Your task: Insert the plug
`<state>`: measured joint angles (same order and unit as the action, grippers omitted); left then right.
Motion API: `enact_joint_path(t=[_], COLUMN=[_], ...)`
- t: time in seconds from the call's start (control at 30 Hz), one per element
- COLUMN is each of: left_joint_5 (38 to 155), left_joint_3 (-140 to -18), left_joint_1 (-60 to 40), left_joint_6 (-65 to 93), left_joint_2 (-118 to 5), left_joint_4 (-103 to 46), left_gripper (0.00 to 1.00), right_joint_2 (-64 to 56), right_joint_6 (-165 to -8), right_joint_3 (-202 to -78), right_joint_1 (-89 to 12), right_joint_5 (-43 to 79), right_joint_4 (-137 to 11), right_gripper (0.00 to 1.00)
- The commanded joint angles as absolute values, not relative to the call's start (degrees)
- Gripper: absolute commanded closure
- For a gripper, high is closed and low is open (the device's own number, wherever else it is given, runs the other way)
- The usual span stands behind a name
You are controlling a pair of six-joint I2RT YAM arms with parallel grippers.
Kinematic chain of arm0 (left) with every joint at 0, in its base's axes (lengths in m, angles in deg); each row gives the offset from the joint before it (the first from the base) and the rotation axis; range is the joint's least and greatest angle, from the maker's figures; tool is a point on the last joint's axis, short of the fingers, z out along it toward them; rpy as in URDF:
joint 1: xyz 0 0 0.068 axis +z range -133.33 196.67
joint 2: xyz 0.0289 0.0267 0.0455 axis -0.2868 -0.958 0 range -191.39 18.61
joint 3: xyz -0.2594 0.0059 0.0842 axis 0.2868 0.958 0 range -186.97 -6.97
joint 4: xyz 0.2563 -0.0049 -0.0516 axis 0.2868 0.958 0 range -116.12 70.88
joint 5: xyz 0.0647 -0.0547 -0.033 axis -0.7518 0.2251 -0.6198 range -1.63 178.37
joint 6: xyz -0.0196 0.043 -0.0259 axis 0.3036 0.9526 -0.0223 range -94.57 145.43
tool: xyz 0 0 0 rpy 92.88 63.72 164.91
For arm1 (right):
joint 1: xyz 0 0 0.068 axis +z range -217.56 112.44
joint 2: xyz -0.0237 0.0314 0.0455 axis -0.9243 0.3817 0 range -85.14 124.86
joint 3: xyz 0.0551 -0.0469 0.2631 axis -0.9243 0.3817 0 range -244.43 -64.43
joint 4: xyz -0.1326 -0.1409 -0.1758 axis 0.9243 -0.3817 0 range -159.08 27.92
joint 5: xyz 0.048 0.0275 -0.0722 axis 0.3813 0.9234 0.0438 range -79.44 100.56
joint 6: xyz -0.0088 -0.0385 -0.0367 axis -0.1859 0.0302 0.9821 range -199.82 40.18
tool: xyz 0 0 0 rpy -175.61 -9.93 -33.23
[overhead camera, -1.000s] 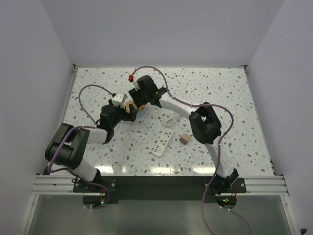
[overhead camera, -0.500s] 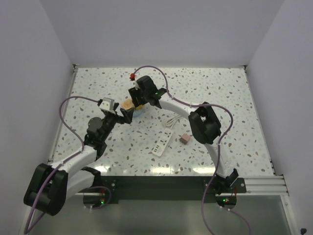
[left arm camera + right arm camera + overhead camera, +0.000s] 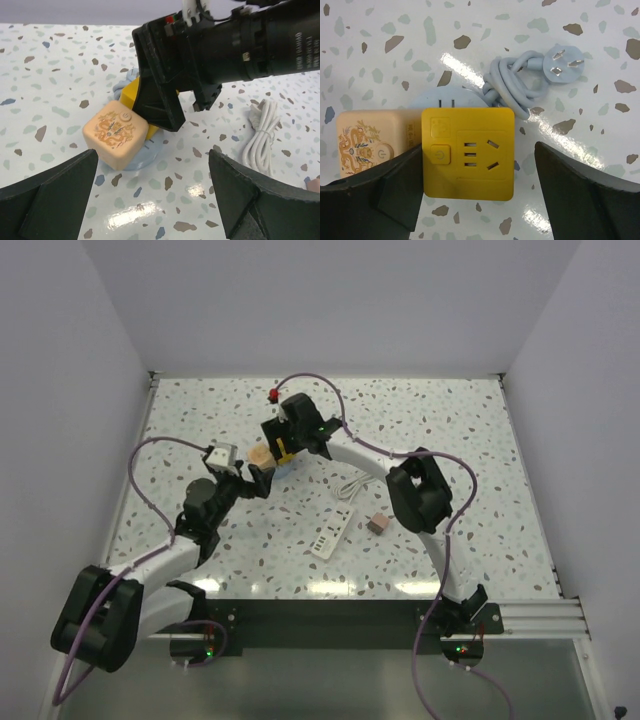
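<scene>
Terrazzo table (image 3: 450, 440): plug (image 3: 378, 524) lies loose near strip (image 3: 333, 535), about 4 o'clock from both claws. Left claw (image 3: 260, 480) spread, empty; right claw (image 3: 275, 450) spread astride yellow cube (image 3: 468, 152). Neither clearly nearer.

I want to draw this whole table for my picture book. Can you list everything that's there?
peach cube: one, peach with a gold dragon, beside the yellow cube
yellow cube: one, yellow with sockets, between the right gripper's fingers
blue cord: one, pale blue, knotted, three-pin end, behind the cubes
power strip: one, white, middle of the table
white cord: one, white, bundled just beyond the strip
plug: one, dusty pink, right of the strip
table: one, white with speckles
left gripper: one, black, open, near the peach cube
right gripper: one, black, open around the yellow cube
</scene>
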<state>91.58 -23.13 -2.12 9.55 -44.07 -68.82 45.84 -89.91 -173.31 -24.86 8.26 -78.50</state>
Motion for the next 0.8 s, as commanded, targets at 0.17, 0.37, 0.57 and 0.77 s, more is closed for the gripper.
enact_joint_path(t=[0.17, 0.37, 0.57, 0.77], left_joint_5=[82.93, 80.56, 80.55, 79.24], left_joint_3=[-29.02, -32.8, -38.42, -42.29], left_joint_1=[-2.32, -2.32, -2.32, -2.32], left_joint_6=[10.23, 11.98, 13.83, 14.45], left_joint_2=[-53.28, -60.13, -67.52, -72.35], left_joint_4=[-70.51, -71.56, -71.57, -69.19], left_gripper=[0.02, 0.04, 0.05, 0.06], right_joint_2=[41.95, 38.17, 37.38, 35.18], right_joint_6=[-90.19, -90.28, -89.84, -89.76], right_joint_3=[-171.48, -167.08, -166.64, -164.8], right_joint_1=[-25.37, -25.37, -25.37, -25.37], right_joint_5=[7.49, 7.66, 8.54, 8.98], right_joint_4=[-80.01, -78.08, -78.07, -77.81], right_gripper=[0.02, 0.02, 0.02, 0.02])
